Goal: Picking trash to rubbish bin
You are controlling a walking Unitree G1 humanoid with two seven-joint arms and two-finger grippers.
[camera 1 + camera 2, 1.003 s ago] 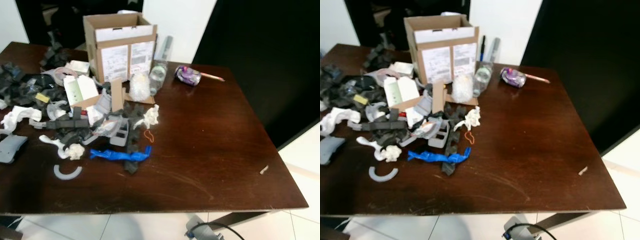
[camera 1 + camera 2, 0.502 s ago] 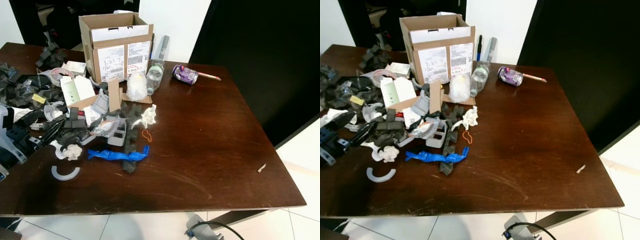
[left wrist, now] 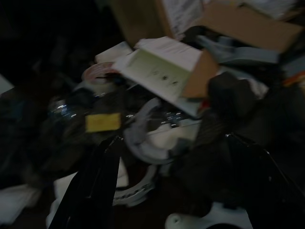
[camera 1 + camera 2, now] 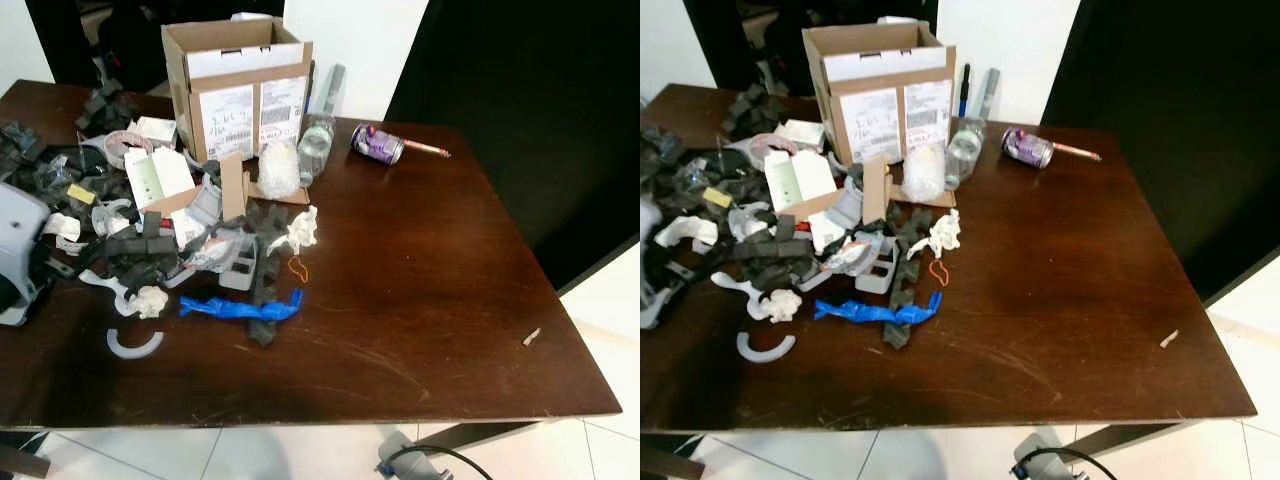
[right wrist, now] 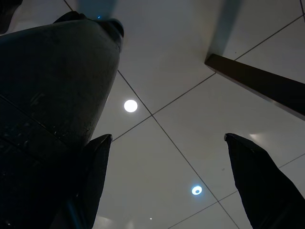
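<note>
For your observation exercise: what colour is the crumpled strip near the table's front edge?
Blue; the strip shows best in the left eye view.

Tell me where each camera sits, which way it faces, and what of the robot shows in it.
Left and right eye views: on the head, looking down at the dark table of trash; both share the cardboard box and the left arm.
Left wrist view: along the open left gripper, over the litter by the white carton.
Right wrist view: along the open right gripper, at tiled floor.
</note>
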